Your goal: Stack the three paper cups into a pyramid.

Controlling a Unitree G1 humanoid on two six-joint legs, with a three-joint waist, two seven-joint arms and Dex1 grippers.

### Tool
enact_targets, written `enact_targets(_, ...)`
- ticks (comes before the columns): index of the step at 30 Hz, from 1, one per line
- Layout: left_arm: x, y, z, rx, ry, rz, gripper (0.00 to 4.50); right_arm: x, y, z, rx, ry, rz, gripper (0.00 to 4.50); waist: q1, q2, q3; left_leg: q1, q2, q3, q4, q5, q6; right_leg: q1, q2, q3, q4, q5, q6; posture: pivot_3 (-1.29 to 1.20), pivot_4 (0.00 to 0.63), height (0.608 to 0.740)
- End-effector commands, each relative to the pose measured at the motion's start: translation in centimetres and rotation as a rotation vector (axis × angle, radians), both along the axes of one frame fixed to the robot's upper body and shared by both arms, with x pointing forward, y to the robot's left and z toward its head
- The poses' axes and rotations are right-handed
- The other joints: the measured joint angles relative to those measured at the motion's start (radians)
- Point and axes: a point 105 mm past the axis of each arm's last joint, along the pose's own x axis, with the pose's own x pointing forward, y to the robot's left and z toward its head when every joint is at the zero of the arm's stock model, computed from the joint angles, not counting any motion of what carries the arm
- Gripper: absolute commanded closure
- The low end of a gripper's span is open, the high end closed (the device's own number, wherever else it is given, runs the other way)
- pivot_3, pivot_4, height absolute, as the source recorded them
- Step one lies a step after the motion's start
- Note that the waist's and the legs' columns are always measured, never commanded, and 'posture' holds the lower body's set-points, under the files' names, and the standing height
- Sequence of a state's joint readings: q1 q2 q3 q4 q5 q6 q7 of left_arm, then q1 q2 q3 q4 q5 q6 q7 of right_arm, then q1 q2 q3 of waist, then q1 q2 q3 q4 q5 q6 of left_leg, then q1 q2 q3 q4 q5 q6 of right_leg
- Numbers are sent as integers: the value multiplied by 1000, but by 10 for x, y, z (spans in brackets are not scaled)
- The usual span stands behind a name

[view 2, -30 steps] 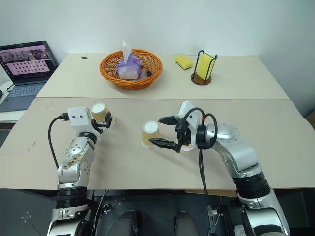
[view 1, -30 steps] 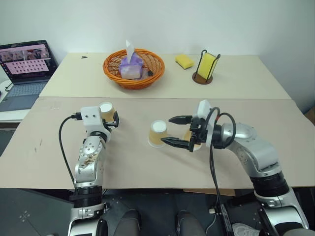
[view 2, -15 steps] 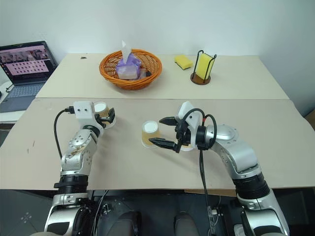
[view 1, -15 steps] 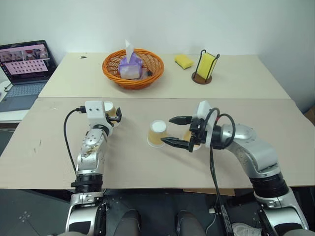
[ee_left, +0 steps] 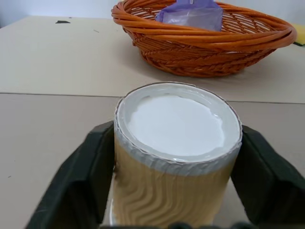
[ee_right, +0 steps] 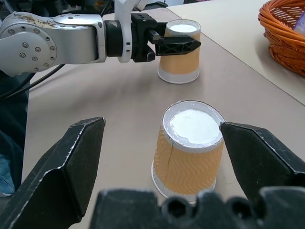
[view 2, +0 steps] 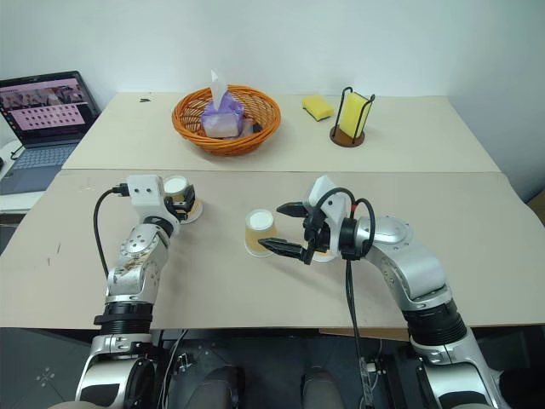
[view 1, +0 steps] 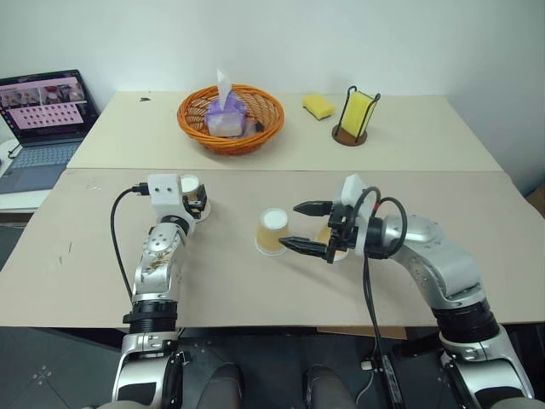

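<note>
Three paper cups stand upside down on the near table, white bases up. The left cup sits between the fingers of my left gripper, which press its ribbed tan sides. The middle cup stands just beyond the tips of the spread fingers of my right gripper, which is open and apart from its sides. A third cup stands just behind the right gripper's fingers, mostly hidden. The right wrist view also takes in the left cup and left gripper.
An orange wicker basket holding a purple tissue pack sits on the far table. A yellow sponge and a wire holder with another sponge are to its right. A laptop stands far left. A seam joins the two tables.
My left gripper moved forward around the left cup, then its fingers closed onto the cup's sides. The right arm and the other cups have stayed still.
</note>
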State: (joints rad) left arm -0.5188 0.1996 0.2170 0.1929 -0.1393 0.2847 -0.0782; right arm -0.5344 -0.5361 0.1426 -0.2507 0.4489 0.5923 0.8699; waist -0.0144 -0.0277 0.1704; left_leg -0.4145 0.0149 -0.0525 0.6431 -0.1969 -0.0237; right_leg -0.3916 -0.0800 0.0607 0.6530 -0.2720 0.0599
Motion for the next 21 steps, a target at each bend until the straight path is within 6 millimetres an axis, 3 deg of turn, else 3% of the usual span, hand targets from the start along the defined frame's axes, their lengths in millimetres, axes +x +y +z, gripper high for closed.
enact_targets(1,0,0,19,29,-71,-9,1980,0,-4,6,2,-29,-15,0,0,0,0,0,0,0,0,0,0,0,0,0,0,0,0,0,150,732)
enact_targets(7,-3,-3,23,71,-75,-136,1982,1,-4,4,0,-24,-26,0,-1,0,0,0,0,0,0,0,0,0,0,0,0,0,0,0,150,732)
enact_targets(11,-30,-29,28,81,-72,-562,1982,2,-5,2,-3,-18,-36,0,-7,0,0,0,0,0,0,0,0,0,0,0,0,0,0,0,150,732)
enact_targets(15,-52,-25,6,116,80,-817,1982,5,-7,-3,-19,-11,-52,0,-9,0,0,0,1,1,-1,0,0,-1,1,0,0,0,0,0,150,732)
enact_targets(21,-53,-20,-13,178,208,-950,1982,6,-9,-2,-13,-14,-67,0,-6,0,0,1,1,1,-1,0,0,0,1,0,0,0,0,0,150,732)
